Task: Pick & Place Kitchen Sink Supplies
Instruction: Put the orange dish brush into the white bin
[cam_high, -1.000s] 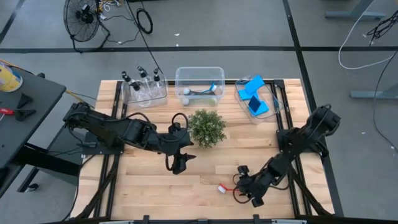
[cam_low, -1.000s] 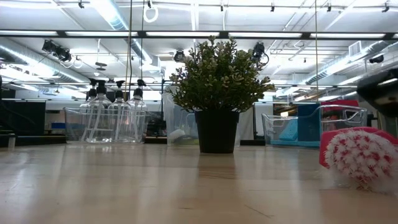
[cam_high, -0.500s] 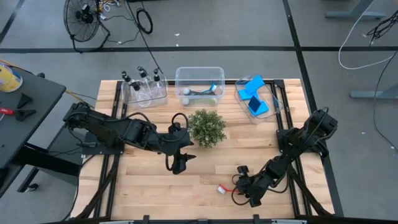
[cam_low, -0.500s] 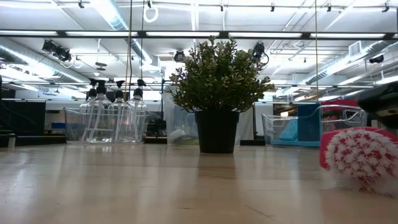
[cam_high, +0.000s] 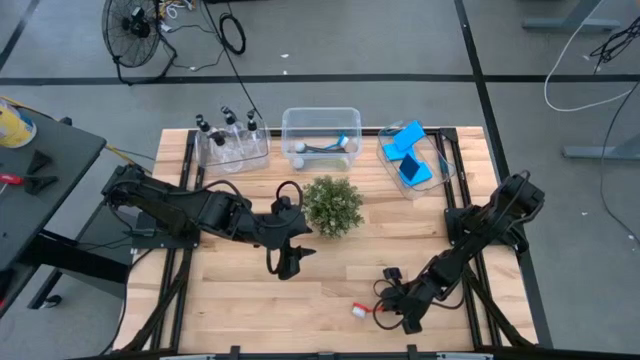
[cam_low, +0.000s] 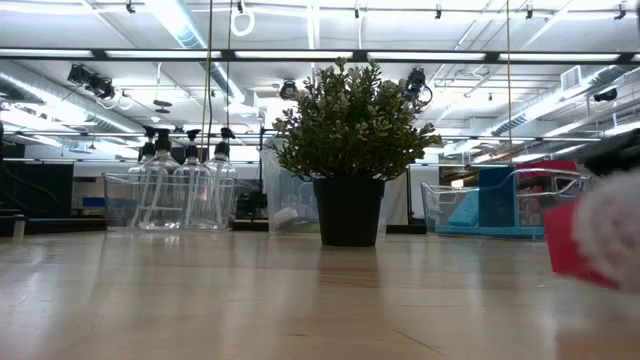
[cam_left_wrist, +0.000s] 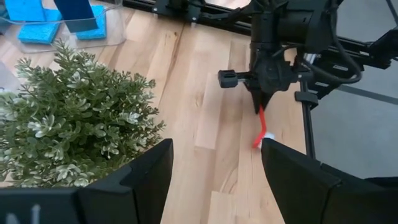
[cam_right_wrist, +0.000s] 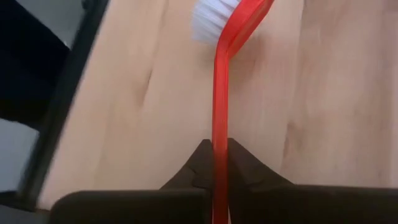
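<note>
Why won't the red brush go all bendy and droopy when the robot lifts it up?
The red brush probably stays stiff: its thin handle runs straight out from the right gripper, which is shut on it. It looks like light plastic, so lifting should be easy. The bristle head sits far from the grip, so it may wobble or twist a little.

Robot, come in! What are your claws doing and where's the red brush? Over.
Right end effector shut on red brush, low at table's near edge. Left end effector open, waiting beside plant. Nothing in the way.
</note>
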